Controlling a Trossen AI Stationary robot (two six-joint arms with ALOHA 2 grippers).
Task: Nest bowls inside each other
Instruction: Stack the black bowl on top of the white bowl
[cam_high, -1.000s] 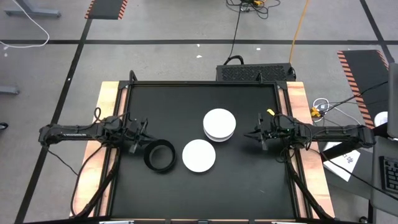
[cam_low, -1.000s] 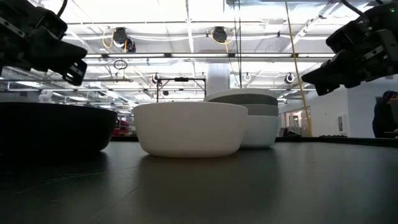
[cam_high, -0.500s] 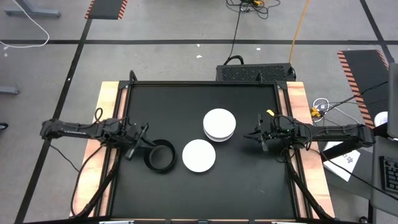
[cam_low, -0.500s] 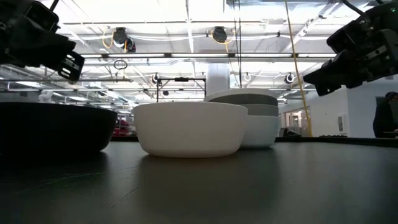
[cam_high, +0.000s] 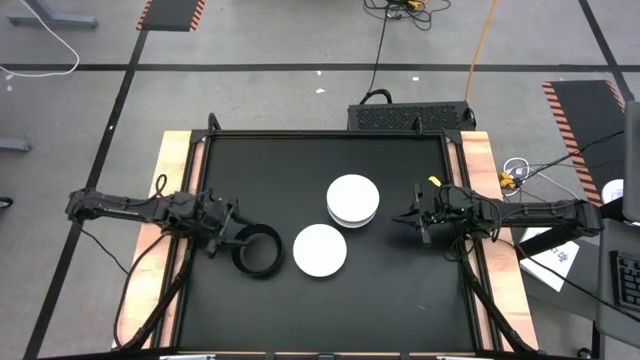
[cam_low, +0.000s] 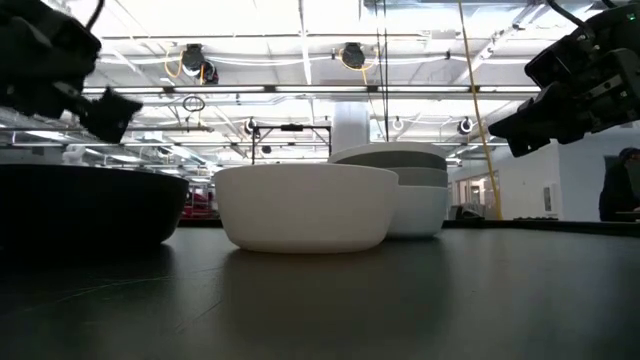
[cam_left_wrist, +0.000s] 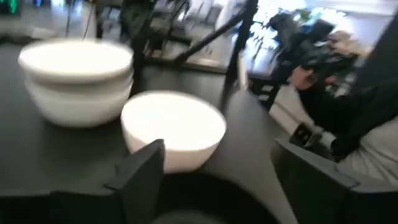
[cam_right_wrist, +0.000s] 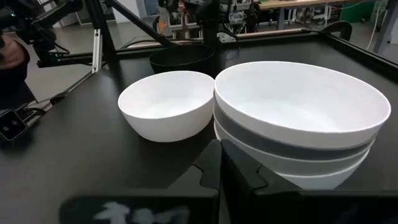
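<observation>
Table (cam_high: 300, 160): stack of nested bowls (cam_high: 352, 200) sits right of centre. Single bowl (cam_high: 320, 250) lies just beside it, nearer the front edge, to the stack's left. Third bowl (cam_high: 257, 250) lies left of that one, close but apart. Left gripper (cam_high: 232, 236) is at this bowl's left rim. Right gripper (cam_high: 403, 217) is right of the stack, apart from it.

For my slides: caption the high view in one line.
Open left gripper beside the black bowl, single white bowl and bowl stack nearby; shut right gripper waits.
</observation>
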